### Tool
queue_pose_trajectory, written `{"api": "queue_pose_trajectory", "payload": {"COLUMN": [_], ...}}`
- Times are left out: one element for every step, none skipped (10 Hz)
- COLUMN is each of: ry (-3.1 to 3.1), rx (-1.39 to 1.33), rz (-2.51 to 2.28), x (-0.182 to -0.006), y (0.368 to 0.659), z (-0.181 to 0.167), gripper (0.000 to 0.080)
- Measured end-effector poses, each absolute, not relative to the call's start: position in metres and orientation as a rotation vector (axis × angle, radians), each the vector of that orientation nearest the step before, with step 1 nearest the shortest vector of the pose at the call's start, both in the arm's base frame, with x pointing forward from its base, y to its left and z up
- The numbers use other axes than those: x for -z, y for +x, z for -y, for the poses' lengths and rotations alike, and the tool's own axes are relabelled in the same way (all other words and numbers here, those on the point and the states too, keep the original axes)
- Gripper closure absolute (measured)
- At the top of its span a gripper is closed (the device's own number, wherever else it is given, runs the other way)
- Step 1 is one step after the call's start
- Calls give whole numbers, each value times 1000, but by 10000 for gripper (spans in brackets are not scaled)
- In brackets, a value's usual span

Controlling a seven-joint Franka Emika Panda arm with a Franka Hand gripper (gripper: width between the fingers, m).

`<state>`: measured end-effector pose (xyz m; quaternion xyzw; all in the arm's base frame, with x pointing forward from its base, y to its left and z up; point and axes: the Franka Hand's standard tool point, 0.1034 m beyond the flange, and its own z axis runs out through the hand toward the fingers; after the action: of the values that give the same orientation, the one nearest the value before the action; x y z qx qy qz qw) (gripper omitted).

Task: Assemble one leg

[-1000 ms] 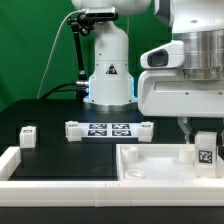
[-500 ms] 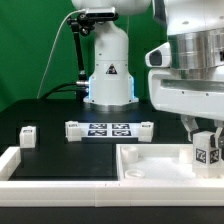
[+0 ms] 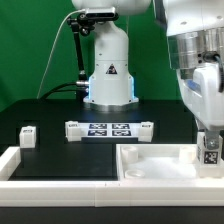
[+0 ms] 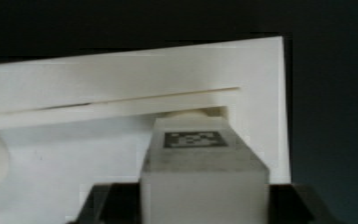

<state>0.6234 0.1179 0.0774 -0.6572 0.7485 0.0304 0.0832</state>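
My gripper [image 3: 210, 146] is shut on a small white leg [image 3: 210, 154] with a black-and-white tag, held over the near right corner of the large white square tray-like piece [image 3: 150, 160] at the exterior view's right. In the wrist view the leg [image 4: 202, 155] stands between my two dark fingers [image 4: 123, 205], its tagged face showing, with the white piece [image 4: 87, 90] below and behind it. Whether the leg touches the piece I cannot tell. A second small white leg [image 3: 28, 135] with a tag lies on the black table at the exterior view's left.
The marker board [image 3: 110, 129] with several tags lies at the middle back of the table. A white raised border [image 3: 60, 175] runs along the table's front and left. The arm's white base [image 3: 108, 70] stands behind, before a green backdrop.
My gripper has turned in place with the leg in it, so the wrist body now stands more upright. The leg still sits at the piece's right corner.
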Motion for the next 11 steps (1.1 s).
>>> {"api": "queue_pose_trajectory", "payload": {"ry": [-1791, -1731, -1657, -1589, -1599, -1610, -1614, -1615, -1620, -1623, -1624], "rx": [-92, -96, -107, -113, -110, -115, -117, -117, -117, -117, -117], "rz": [-2371, -2418, -2468, -2516, -2511, -2502, -2499, -2498, -2495, -2494, -2493], "x": [-77, -78, -78, -78, -78, -77, -76, -76, -76, -76, -75], "y": [624, 624, 624, 624, 624, 624, 623, 623, 623, 623, 623], "z": [-118, -117, -117, -113, -114, -115, -116, -116, -116, -116, -117], "gripper": [507, 507, 507, 507, 504, 504, 340, 196, 164, 164, 152]}}
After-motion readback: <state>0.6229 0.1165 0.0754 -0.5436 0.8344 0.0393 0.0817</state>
